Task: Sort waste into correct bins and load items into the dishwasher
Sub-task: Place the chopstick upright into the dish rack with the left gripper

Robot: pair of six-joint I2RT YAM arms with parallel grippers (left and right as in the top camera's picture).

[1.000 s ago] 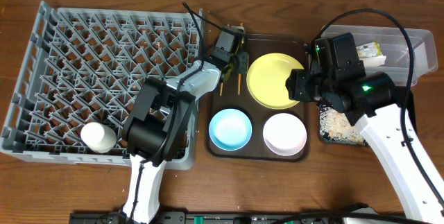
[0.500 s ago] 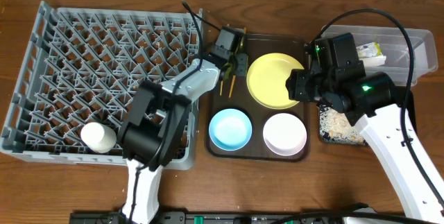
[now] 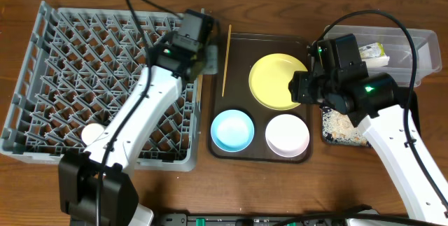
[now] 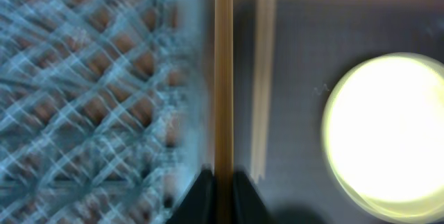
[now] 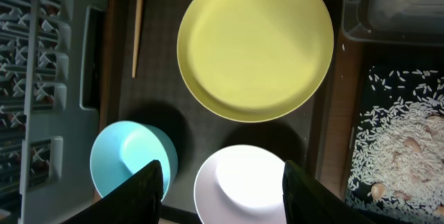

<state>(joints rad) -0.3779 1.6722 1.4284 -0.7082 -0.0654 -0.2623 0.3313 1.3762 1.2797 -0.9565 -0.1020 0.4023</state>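
Note:
My left gripper (image 3: pixel 209 58) hangs at the dishwasher rack's (image 3: pixel 70 58) right edge, beside the brown tray. It is shut on a thin wooden chopstick (image 4: pixel 223 78) that runs straight out from the left gripper (image 4: pixel 223 186). A paler second stick (image 4: pixel 262 78) shows blurred next to it. Overhead, one chopstick (image 3: pixel 225 58) lies along the tray's left side. On the tray sit the yellow plate (image 3: pixel 276 80), blue bowl (image 3: pixel 232 129) and white bowl (image 3: pixel 287 135). My right gripper (image 5: pixel 225 182) is open and empty above the yellow plate's right side. The white cup (image 3: pixel 94 136) lies in the rack.
The brown serving tray (image 3: pixel 238 44) lies between the rack and the bins. The clear tub (image 3: pixel 413 44) at the back right holds a wrapper (image 3: pixel 374 52). In front of it, the black tray (image 5: pixel 402 134) holds loose rice. Wooden table surrounds everything.
My left arm has swung from over the tray's back left corner towards the rack, and its jaws have closed on a chopstick. The right arm has not moved.

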